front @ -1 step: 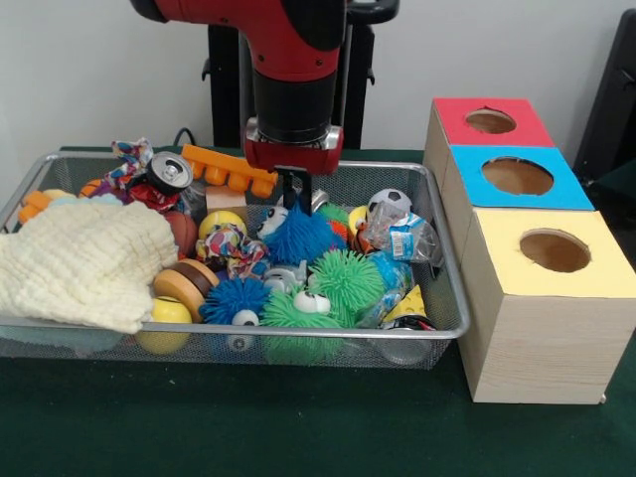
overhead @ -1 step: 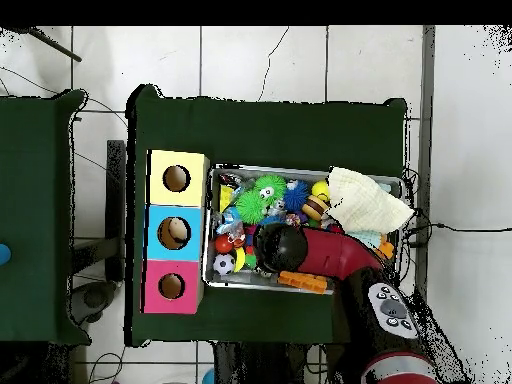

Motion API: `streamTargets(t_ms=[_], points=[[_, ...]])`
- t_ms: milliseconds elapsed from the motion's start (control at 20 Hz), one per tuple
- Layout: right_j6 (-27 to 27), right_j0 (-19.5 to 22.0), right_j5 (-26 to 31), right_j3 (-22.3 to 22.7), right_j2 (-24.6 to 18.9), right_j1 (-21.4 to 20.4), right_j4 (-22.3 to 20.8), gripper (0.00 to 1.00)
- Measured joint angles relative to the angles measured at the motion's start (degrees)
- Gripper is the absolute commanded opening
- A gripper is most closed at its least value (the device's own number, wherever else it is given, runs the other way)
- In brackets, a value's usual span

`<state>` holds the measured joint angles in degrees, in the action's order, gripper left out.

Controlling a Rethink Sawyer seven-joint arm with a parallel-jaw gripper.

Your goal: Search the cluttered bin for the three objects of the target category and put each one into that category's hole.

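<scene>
A wire bin [front @ -1 step: 437,214] holds a heap of toys. My gripper [front @ -1 step: 295,204] hangs over the middle of the bin, its tip touching the top of a blue spiky ball [front @ -1 step: 298,238]. A second blue spiky ball [front @ -1 step: 236,296] and two green spiky balls [front @ -1 step: 347,278] [front @ -1 step: 293,316] lie nearer the front rim. To the right stands a box row with a red hole [front @ -1 step: 490,121], a blue hole [front @ -1 step: 517,176] and a yellow hole [front @ -1 step: 555,250]. In the overhead view the arm [overhead @ -1 step: 300,250] covers the gripper; the green spiky ball [overhead @ -1 step: 268,188] shows beyond it.
A cream cloth [front @ -1 step: 84,263] covers the bin's left part. An orange toothed toy [front @ -1 step: 229,169], a can [front @ -1 step: 167,174], a soccer ball [front @ -1 step: 391,203], a yellow ball [front @ -1 step: 221,223], wooden discs [front @ -1 step: 186,283] and a plastic packet [front @ -1 step: 399,238] crowd round the gripper.
</scene>
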<state>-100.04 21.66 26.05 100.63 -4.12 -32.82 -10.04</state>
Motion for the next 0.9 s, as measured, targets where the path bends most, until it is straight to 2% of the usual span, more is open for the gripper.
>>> streamTargets(t_ms=[200,450,600,900], points=[[0.0,-1.3,-2.0,0.0,0.0,0.6,0.0,0.00],[0.0,-3.8,-9.4,0.3,0.3,2.5,0.0,0.00],[-0.2,-5.7,-16.3,1.3,0.5,4.1,0.3,0.00],[-0.7,-6.7,-21.4,2.6,1.9,5.2,2.1,0.00]])
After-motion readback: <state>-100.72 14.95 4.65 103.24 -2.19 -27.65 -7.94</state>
